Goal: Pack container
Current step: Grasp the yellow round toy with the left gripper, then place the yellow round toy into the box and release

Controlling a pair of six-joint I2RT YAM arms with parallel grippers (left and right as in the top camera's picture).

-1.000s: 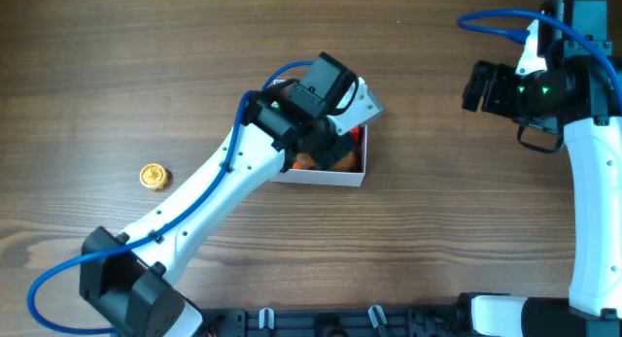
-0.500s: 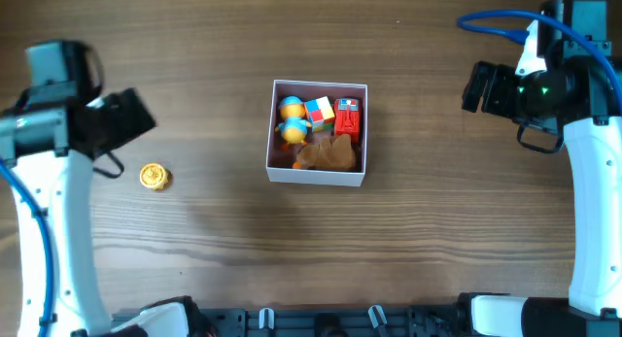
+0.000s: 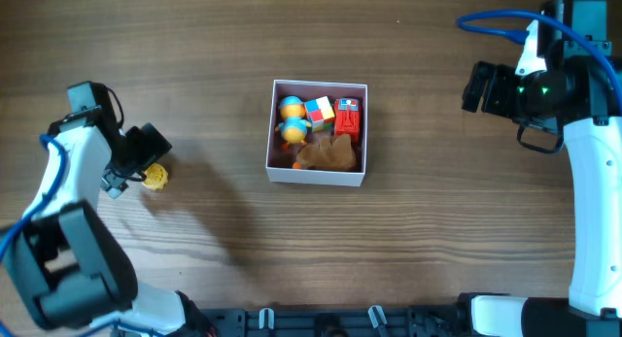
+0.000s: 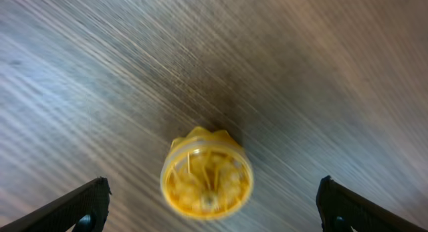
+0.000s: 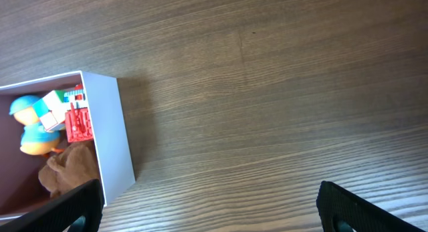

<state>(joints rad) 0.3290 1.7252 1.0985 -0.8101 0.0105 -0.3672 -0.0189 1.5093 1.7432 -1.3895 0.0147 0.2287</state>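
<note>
The container (image 3: 316,179), a white-walled square box, sits mid-table holding a blue-and-orange toy (image 3: 291,118), a coloured cube (image 3: 319,111), a red toy (image 3: 348,117) and a brown toy (image 3: 326,154). A small round yellow toy (image 3: 155,176) lies on the wood at the left. My left gripper (image 3: 146,160) hovers over it, open. In the left wrist view the yellow toy (image 4: 206,175) lies between the spread fingertips (image 4: 85,204), untouched. My right gripper (image 3: 476,87) stands open at the far right; its wrist view shows the container's wall (image 5: 110,132) at the left.
Bare wooden table (image 3: 437,230) surrounds the container on all sides. The right arm's white link (image 3: 593,201) runs down the right edge. A black rail (image 3: 321,322) lines the front edge.
The left arm left the container, swung to the far left and came down over the yellow toy, and its gripper opened. The right arm has not moved.
</note>
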